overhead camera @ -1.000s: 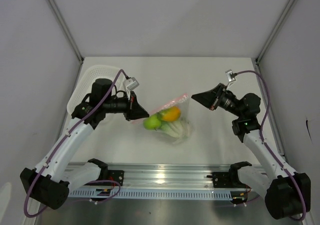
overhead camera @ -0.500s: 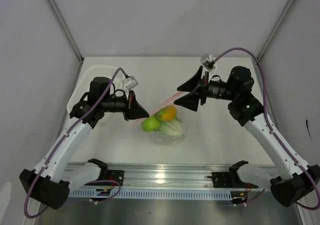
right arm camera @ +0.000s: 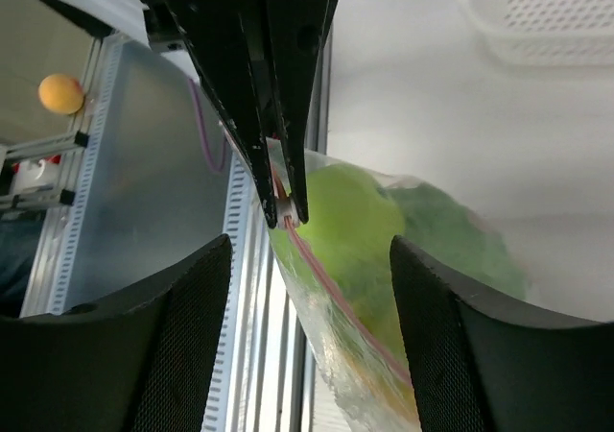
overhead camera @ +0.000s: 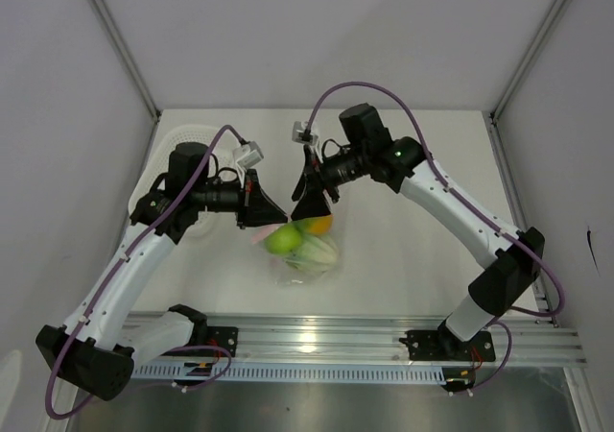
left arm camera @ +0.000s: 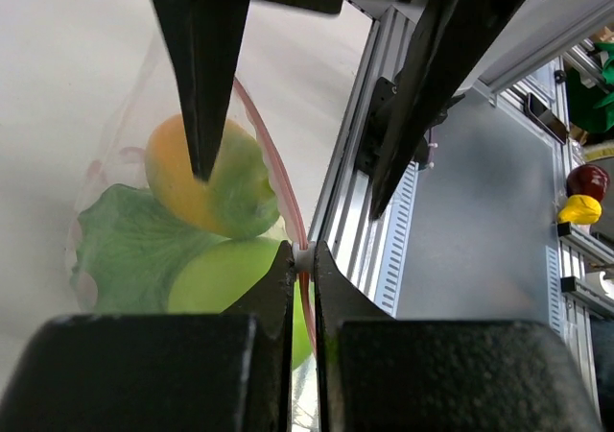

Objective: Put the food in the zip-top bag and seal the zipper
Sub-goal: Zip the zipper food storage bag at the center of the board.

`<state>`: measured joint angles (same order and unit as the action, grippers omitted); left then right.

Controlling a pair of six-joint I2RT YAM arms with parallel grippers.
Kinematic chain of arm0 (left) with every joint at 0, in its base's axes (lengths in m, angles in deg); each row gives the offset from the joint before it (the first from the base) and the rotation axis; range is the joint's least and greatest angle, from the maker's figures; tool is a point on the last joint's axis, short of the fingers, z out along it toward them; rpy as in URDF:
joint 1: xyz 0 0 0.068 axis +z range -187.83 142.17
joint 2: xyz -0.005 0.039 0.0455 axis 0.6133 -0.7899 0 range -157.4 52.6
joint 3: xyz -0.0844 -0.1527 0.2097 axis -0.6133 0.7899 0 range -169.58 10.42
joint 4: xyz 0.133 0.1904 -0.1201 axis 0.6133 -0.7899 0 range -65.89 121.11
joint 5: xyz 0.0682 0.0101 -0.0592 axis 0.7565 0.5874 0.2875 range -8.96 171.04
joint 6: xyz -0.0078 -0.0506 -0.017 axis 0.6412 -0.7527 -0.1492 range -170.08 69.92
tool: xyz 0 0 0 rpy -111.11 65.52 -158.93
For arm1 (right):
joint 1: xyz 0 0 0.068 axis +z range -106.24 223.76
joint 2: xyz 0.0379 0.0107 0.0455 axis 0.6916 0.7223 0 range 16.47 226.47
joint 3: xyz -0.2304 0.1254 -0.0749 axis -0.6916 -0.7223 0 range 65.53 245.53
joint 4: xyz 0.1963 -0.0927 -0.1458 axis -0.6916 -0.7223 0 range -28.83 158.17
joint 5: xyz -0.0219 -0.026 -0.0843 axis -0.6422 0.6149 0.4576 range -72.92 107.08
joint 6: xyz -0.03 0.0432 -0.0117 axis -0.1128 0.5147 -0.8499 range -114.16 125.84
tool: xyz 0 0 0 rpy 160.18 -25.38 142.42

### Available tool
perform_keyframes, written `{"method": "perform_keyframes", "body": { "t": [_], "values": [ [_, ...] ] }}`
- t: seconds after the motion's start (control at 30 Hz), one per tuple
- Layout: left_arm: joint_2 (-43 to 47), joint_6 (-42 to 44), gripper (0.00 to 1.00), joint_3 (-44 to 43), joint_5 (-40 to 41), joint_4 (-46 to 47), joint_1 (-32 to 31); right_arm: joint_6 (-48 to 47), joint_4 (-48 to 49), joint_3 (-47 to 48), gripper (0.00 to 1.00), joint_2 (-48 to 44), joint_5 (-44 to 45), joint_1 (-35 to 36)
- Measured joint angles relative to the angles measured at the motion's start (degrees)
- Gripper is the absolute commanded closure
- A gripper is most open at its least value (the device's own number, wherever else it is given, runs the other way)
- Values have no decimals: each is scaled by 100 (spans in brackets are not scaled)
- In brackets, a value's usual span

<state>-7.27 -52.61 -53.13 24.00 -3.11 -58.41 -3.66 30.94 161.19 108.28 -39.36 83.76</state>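
I am on the sealing step: the food looks to be inside the clear, crinkly zip-top plastic bag (overhead camera: 305,259), which I hold over the white table (overhead camera: 413,259) between my two arms, near the front edge. Through the plastic I can make out the round green toy apple (overhead camera: 280,241), the orange toy fruit (overhead camera: 318,225) and the leafy green-white toy cabbage (overhead camera: 317,252). The whitish cauliflower piece I cannot pick out.

My left gripper (left arm camera: 302,257) is clamped tight on one end of the thin pink-red zipper strip (right arm camera: 331,283), pinching the bag's mouth and holding it up. I cannot tell whether the bag's bottom rests on the table. My right gripper (right arm camera: 309,254) has its jaws wide apart and holds nothing. It stands just beside the left pinch, one finger on each side of the strip, not touching it as far as I can see.

Next, I judge, the right jaws must close on the strip right next to the left fingers and slide along it, away from them, to press the two tracks together, with the left as anchor. The apple sits close under the mouth and could push the tracks apart. The white mesh plastic basket (right arm camera: 537,19) stands well apart and plays no part
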Motion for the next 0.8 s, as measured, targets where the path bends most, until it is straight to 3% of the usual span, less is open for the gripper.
{"method": "perform_keyframes", "body": {
  "t": [0.1, 0.17, 0.3, 0.5, 0.6, 0.7, 0.73, 0.8],
  "values": [
    [0, 2, 99, 0, -22, -4, 0, -232, -389, 114, 34, 249, -107, 107],
    [0, 2, 99, 0, -24, -13, 0, -363, -560, 181, 41, 334, -219, 140],
    [-4, 2, 99, 0, -24, -22, 0, -490, -723, 184, 44, 343, -328, 205],
    [-39, 2, 99, -2, -44, -22, 0, -566, -769, 155, 57, 343, -339, 345],
    [-42, 0, 99, -2, -61, -24, 0, -581, -763, 120, 78, 343, -297, 372],
    [-42, 0, 99, -2, -85, -33, -2, -581, -769, 103, 91, 345, -205, 378],
    [-42, 0, 99, -2, -90, -37, -2, -588, -765, 98, 100, 345, -170, 378],
    [-42, 0, 100, -2, -107, -48, -2, -579, -761, 92, 100, 345, -103, 382]
  ]
}}
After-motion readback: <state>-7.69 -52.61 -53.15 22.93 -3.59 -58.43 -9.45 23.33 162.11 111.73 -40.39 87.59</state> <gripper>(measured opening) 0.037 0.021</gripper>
